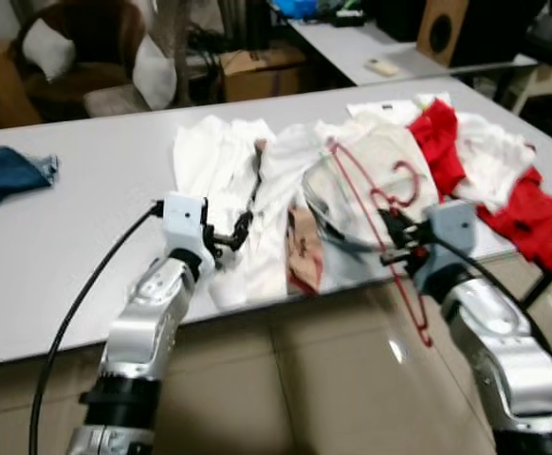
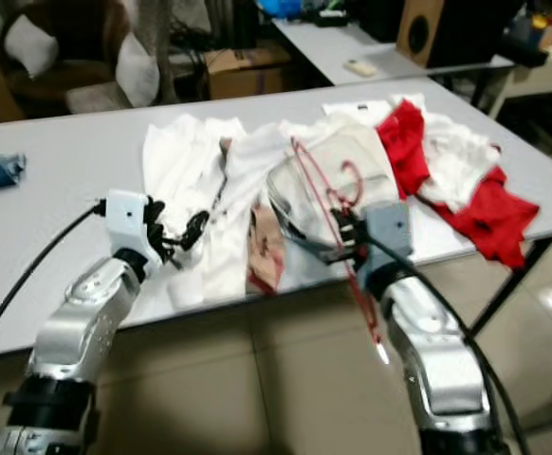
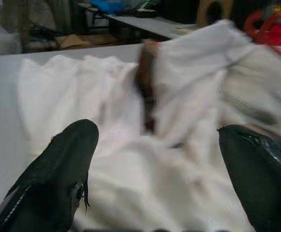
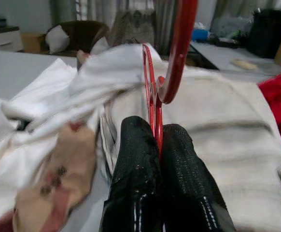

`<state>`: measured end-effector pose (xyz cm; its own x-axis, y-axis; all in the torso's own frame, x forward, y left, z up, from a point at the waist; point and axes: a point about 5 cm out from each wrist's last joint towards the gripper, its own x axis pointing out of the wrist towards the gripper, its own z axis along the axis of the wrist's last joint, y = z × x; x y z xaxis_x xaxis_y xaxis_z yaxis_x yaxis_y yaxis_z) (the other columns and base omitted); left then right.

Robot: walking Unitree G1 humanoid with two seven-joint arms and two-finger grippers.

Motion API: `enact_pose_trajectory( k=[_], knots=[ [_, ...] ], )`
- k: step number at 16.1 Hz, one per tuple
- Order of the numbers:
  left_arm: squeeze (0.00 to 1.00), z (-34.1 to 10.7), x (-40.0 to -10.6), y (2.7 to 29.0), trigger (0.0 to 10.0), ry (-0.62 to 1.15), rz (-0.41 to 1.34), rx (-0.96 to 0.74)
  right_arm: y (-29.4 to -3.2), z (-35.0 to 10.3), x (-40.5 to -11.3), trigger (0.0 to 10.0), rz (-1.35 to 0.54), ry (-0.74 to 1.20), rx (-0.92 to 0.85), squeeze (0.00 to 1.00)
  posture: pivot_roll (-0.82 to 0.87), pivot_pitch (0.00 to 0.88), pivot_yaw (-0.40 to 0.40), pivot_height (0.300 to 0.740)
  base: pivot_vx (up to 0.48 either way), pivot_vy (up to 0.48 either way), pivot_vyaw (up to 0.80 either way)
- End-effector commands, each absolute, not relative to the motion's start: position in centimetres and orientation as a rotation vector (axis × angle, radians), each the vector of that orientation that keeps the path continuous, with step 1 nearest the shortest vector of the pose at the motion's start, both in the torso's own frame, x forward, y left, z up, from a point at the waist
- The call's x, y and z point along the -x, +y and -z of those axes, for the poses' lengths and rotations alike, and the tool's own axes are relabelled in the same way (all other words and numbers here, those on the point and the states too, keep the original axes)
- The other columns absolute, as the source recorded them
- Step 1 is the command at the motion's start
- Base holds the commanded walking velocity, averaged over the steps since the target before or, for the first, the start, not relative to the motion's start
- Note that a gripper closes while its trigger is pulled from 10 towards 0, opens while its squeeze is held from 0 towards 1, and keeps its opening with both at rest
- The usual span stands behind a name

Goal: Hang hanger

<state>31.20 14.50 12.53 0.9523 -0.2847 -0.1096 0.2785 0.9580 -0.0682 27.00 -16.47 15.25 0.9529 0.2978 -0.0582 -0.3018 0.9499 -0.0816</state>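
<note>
A red wire hanger (image 1: 382, 210) stands tilted over the pile of white clothes (image 1: 285, 180) near the table's front edge, its hook (image 4: 179, 53) up. My right gripper (image 1: 390, 234) is shut on the hanger's wire; in the right wrist view the two black fingers (image 4: 135, 169) pinch the red wire between them. My left gripper (image 1: 236, 232) is open, its fingers (image 3: 58, 169) spread wide just above a white garment (image 3: 145, 159) at the pile's left side, with nothing between them.
The grey table (image 1: 77, 246) carries a blue cloth (image 1: 6, 180) at far left and red clothes (image 1: 518, 213) at right. Its front edge runs just before my arms, with tiled floor below. Behind stand a chair (image 1: 77, 57), a cardboard box (image 1: 262, 71) and another table with a speaker (image 1: 442, 33).
</note>
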Motion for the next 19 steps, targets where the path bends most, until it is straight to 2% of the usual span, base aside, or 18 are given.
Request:
enact_pose_trajectory(
  k=[1, 5, 6, 7, 8, 10, 12, 13, 14, 16, 19],
  knots=[
    [0.00, -11.4, -30.9, 15.5, 10.0, 0.182, 0.257, 0.040, -15.7, -15.0, -26.6, 10.0, -0.352, 0.053, 0.080, 0.00, -0.11, 0.000, 0.044, 0.740, 0.000, 0.000, 0.00],
    [0.00, -10.1, -31.0, 15.4, 10.0, 0.269, 0.278, 0.032, -16.3, -14.9, -26.9, 10.0, -0.289, 0.059, 0.070, 0.00, -0.11, 0.000, 0.073, 0.740, 0.000, 0.000, 0.00],
    [0.00, -9.9, -31.4, 15.9, 8.1, 0.283, 0.254, 0.053, -15.9, -15.0, -27.1, 10.0, -0.297, 0.054, 0.067, 0.00, -0.12, 0.000, 0.084, 0.740, 0.000, 0.000, 0.00],
    [0.00, -9.6, -31.5, 15.6, 4.2, 0.305, 0.270, 0.090, -15.8, -14.9, -27.1, 10.0, -0.301, 0.052, 0.069, 0.00, -0.12, 0.000, 0.098, 0.740, 0.000, 0.000, 0.00],
    [0.00, -9.2, -31.6, 15.4, 4.0, 0.328, 0.290, 0.105, -15.9, -14.8, -27.1, 10.0, -0.289, 0.052, 0.069, 0.00, -0.12, 0.000, 0.104, 0.740, 0.000, 0.000, 0.00],
    [0.00, -9.3, -32.3, 14.9, 2.7, 0.320, 0.295, 0.220, -15.8, -14.8, -27.3, 10.0, -0.276, 0.051, 0.051, 0.00, -0.12, 0.000, 0.106, 0.740, 0.000, 0.000, 0.00],
    [0.00, -9.7, -32.9, 14.6, 2.4, 0.294, 0.320, 0.286, -15.7, -14.7, -27.5, 10.0, -0.269, 0.058, 0.048, 0.00, -0.12, 0.000, 0.092, 0.740, 0.000, 0.000, 0.00],
    [0.00, -10.0, -33.3, 14.5, 1.6, 0.272, 0.321, 0.360, -15.4, -14.8, -27.5, 10.0, -0.294, 0.056, 0.058, 0.00, -0.13, 0.000, 0.103, 0.740, 0.000, 0.000, 0.00],
    [0.00, -10.2, -33.6, 14.5, 0.0, 0.254, 0.320, 0.453, -15.5, -14.7, -27.5, 10.0, -0.293, 0.056, 0.069, 0.00, -0.13, 0.000, 0.107, 0.740, 0.000, 0.000, 0.00],
    [0.00, -10.2, -33.5, 14.2, 0.0, 0.255, 0.353, 0.535, -15.7, -14.7, -27.6, 10.0, -0.274, 0.049, 0.063, 0.00, -0.13, 0.000, 0.122, 0.740, 0.000, 0.000, 0.00],
    [0.00, -9.5, -33.1, 13.5, 0.0, 0.308, 0.421, 0.569, -15.0, -14.8, -27.7, 10.0, -0.294, 0.044, 0.063, 0.00, -0.14, 0.000, 0.127, 0.740, 0.000, 0.000, 0.00]
  ],
)
